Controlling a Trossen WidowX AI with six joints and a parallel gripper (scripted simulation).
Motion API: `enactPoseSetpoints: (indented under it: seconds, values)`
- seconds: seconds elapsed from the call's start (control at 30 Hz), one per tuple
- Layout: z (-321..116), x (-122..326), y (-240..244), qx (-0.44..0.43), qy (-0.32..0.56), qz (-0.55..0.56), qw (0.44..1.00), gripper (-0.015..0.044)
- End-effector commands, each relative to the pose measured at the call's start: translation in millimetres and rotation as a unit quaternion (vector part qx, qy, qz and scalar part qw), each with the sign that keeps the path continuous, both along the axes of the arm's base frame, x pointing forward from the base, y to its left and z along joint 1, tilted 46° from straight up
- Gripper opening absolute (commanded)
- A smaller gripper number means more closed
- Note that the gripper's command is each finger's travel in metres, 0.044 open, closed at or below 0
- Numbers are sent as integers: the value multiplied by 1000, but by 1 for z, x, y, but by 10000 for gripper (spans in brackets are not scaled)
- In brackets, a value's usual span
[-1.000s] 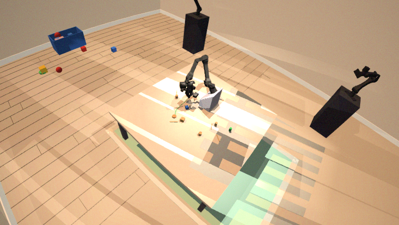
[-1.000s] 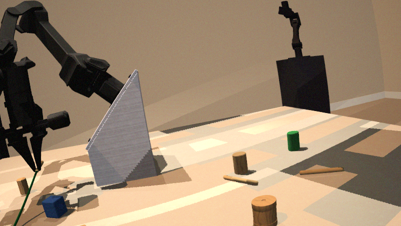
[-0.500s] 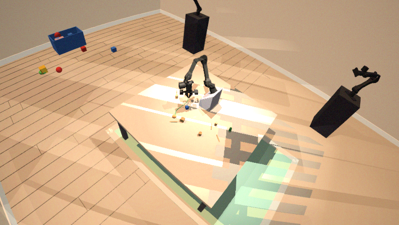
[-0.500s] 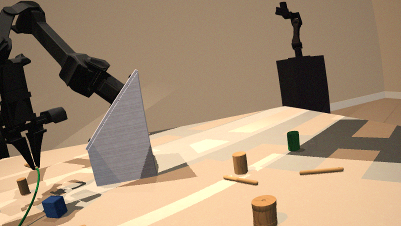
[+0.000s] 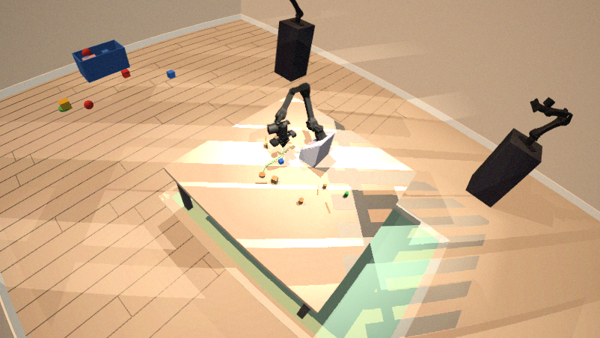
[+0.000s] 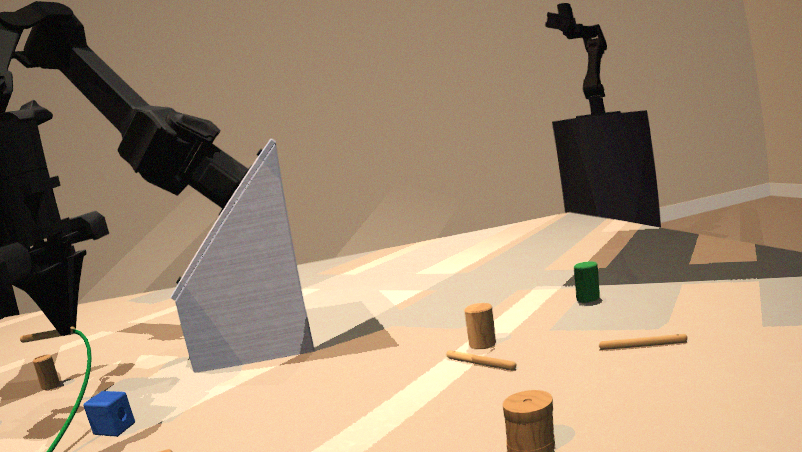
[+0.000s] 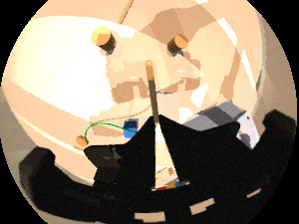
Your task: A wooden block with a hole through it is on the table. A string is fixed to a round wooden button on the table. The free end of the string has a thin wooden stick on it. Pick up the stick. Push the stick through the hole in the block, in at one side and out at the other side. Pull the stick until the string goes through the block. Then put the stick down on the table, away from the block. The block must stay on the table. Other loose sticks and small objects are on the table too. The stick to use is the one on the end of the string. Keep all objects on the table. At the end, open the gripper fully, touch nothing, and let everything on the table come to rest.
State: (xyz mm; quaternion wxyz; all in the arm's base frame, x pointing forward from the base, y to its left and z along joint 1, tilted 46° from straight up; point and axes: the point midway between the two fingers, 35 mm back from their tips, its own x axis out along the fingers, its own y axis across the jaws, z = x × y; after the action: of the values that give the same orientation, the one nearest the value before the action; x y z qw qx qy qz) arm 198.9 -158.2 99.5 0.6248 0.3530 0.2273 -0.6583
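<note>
The blue block (image 5: 280,161) (image 6: 109,413) (image 7: 131,127) sits on the table; its hole faces right in the exterior view. My gripper (image 5: 284,145) (image 6: 70,331) (image 7: 154,118) is shut on the string's wooden stick (image 6: 42,336) (image 7: 151,81) near its string end. The stick is above the table, its free tip pointing away from the fingers, to the left in the exterior view. The green string (image 5: 273,161) (image 6: 87,370) (image 7: 102,123) runs from the fingertips past the outside of the block to the round wooden button (image 5: 262,174) (image 7: 82,141).
A wooden cylinder (image 5: 265,145) (image 6: 47,372) stands near the gripper. Another cylinder (image 5: 274,179) and a loose stick (image 5: 260,182) lie near the button. The grey wedge mount (image 5: 314,152) (image 6: 247,275) stands beside the gripper. Further off are a green cylinder (image 5: 346,194) (image 6: 586,281) and several wooden pieces.
</note>
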Motion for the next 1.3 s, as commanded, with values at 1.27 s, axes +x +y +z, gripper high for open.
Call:
enactPoseSetpoints:
  seconds: [1.27]
  values:
    - [12, 18, 18, 22, 487, 541, 686, 0]
